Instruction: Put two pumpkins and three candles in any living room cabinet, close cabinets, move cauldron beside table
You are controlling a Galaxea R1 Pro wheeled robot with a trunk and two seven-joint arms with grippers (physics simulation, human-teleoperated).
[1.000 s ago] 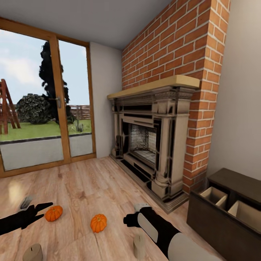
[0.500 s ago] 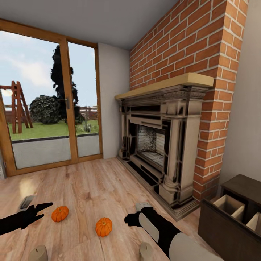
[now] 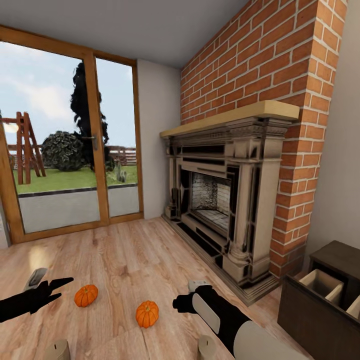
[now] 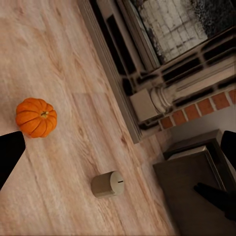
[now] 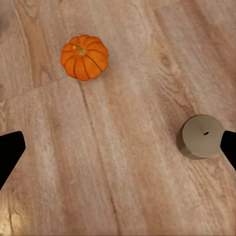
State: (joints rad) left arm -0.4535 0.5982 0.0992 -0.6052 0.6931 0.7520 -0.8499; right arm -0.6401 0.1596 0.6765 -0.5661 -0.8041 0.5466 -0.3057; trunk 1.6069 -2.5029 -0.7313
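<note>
- Nearest the robot, two pale candles stand on the wooden floor (image 3: 125,260) at the head view's lower edge, one (image 3: 56,350) left of the near pumpkin (image 3: 147,313) and one (image 3: 206,347) right of it; both are cut off, and no third candle can be made out
- The right claw (image 3: 184,303) hangs just right of the near pumpkin; from the wrist its two dark fingertips (image 5: 10,150) sit wide apart with nothing between them, so it reads as spread and empty
- The left claw (image 3: 52,289) points at the far pumpkin (image 3: 86,295) from just left of it, not touching; it is spread and empty
- Both pumpkins lie loose on the floor, well apart from the cabinet (image 3: 320,312), so by the look of it nothing has been stowed yet
- The cabinet, right of the near pumpkin, is open, its pale compartments bare as far as they show; it runs off the frame, so its other fronts are unknown
- Beyond the pumpkins stands the fireplace (image 3: 225,200)
- Stowing, closing and the cauldron step all appear left to do
</note>
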